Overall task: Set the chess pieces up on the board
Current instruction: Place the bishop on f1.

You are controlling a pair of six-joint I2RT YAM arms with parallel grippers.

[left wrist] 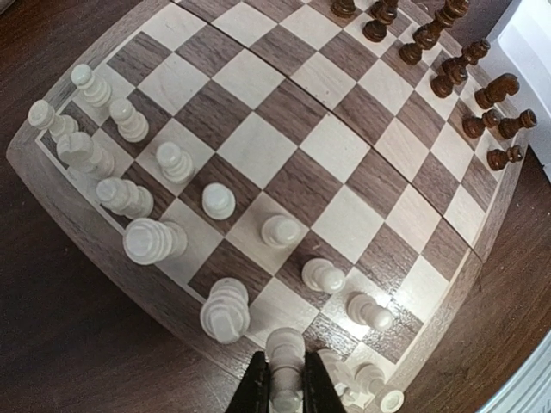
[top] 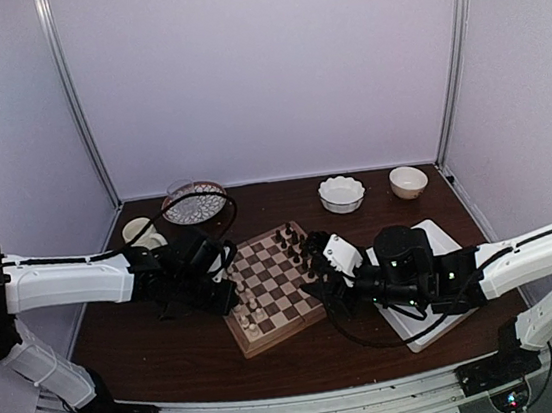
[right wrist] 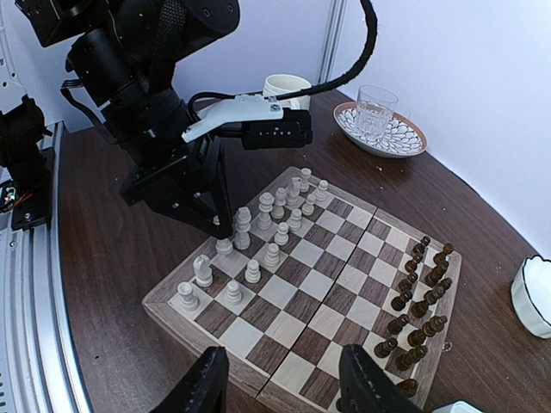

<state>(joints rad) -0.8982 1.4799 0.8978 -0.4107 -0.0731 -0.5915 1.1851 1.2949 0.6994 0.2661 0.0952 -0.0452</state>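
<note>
My left claw (left wrist: 284, 389) clamps a cream chess piece (left wrist: 285, 346) at lower centre, next to be seated upright on the board (left wrist: 344, 146); right claw (right wrist: 284, 383) open.

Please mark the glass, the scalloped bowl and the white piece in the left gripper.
glass (right wrist: 376, 112): right wrist view, its side wall.
scalloped bowl (top: 342, 203): top external view, its front wall.
white piece (left wrist: 285, 346): left wrist view, its top.

board (top: 272, 340): middle of the table (top: 173, 352)
chess pieces (top: 251, 305): on the board's left rows
dark pieces (top: 294, 247): on its right rows
tray (top: 439, 235): right of the board
bowls (top: 341, 194): behind the tray
</note>
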